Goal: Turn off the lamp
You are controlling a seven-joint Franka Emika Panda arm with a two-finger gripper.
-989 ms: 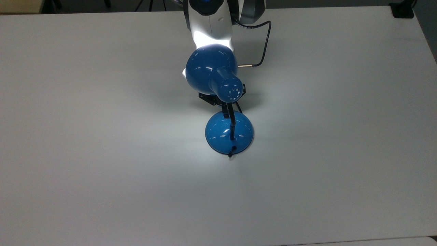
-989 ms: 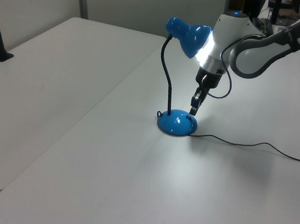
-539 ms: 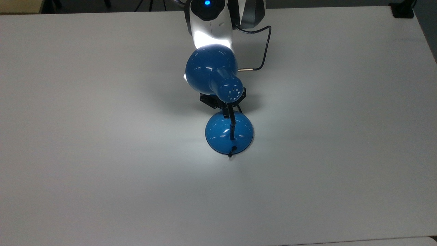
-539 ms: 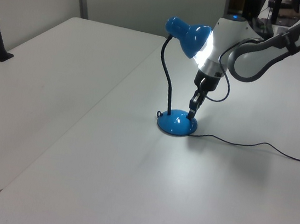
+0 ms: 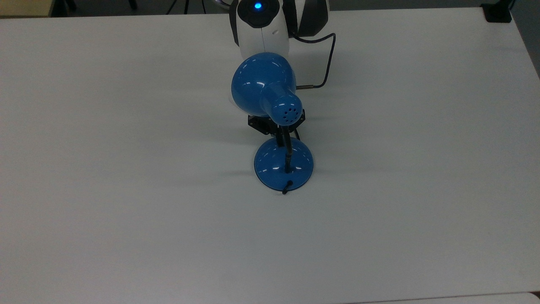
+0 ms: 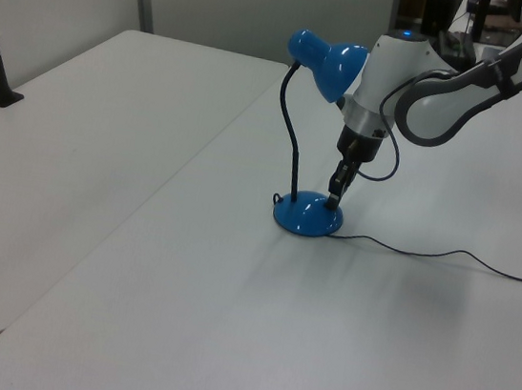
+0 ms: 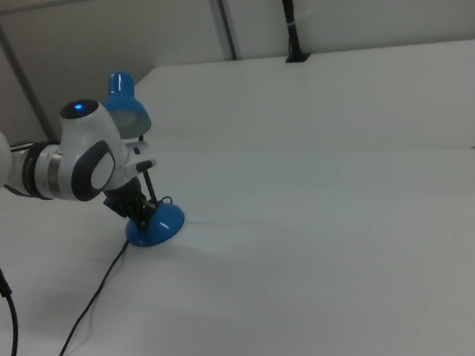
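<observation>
Lamp (image 5: 262, 86) shade and base: glossy blue, sharp highlights, look like painted metal or hard plastic. Neck black, matt. Worktop (image 5: 126, 211) smooth matt white. Arm shell (image 6: 468, 83) glossy white plastic, grey matt joints.

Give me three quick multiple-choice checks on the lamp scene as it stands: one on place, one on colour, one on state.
1. Where is the pincer?
A. at the lamp's base
B. above the shade
C. far off at the table's edge

2. What colour is the lamp shade?
A. red
B. blue
C. white

3. Is the lamp lit?
A. yes, a bright pool lies on the table
B. no, no glow shows
C. it blinks

Key: 1 A, the left view shows the tip down at the domed base. 2 B, glossy blue in the top view. 3 B, the table around the base is evenly grey.
</observation>
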